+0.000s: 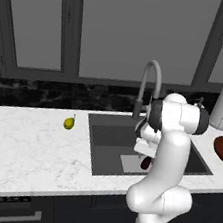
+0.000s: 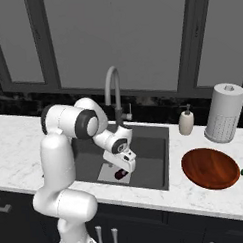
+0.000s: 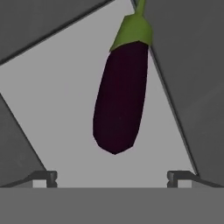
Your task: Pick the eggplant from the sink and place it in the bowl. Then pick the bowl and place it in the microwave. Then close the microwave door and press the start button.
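I see the white marble counter (image 1: 22, 145) running left to right, with the dark sink (image 2: 152, 157) recessed in it under the curved faucet (image 2: 112, 86). To the right of the sink sits the reddish-brown bowl (image 2: 210, 168), with a paper towel roll (image 2: 224, 112) beyond it. A pear (image 1: 69, 123) lies on the counter left of the sink. My gripper (image 3: 112, 177) hangs inside the basin, jaws spread wide, just above the eggplant (image 3: 120, 96), which lies on the light square at the sink's bottom, not touched.
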{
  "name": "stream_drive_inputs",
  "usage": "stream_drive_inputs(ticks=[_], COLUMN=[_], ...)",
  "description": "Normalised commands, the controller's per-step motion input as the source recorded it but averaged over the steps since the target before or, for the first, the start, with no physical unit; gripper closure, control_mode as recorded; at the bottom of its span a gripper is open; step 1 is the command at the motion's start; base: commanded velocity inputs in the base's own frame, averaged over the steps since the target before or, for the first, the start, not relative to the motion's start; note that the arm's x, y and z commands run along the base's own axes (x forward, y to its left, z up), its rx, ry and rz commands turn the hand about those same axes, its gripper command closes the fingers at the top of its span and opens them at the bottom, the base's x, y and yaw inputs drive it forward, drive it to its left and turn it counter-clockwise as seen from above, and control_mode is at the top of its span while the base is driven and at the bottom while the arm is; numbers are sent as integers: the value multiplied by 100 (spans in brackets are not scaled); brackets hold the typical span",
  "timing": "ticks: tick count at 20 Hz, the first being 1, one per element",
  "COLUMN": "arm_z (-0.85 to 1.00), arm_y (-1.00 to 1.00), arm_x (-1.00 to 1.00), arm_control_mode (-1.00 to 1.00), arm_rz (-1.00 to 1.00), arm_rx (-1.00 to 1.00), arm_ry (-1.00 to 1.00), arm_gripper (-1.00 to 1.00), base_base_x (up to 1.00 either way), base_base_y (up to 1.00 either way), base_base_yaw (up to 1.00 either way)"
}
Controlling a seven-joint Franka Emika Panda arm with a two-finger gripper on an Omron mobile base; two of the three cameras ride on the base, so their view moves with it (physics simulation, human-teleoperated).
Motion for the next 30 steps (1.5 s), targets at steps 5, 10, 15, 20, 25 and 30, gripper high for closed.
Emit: stream_drive_inputs(ticks=[5, 10, 15, 20, 25, 30], arm_z=[-35, -32, -29, -47, -36, -14], arm_y=[-14, -17, -10, -1, 21, 11], arm_x=[37, 41, 11, 0, 0, -15], arm_control_mode=[-100, -100, -100, -100, -100, -100], arm_rz=[0, 0, 0, 0, -3, -1], arm_rx=[0, 0, 0, 0, -1, 0], arm_ry=[0, 0, 0, 0, 0, 0], arm_gripper=[-100, -100, -100, -100, 100, 100], base_base_x=[0, 0, 0, 0, 0, 0], base_base_y=[0, 0, 0, 0, 0, 0], base_base_yaw=[0, 0, 0, 0, 0, 0])
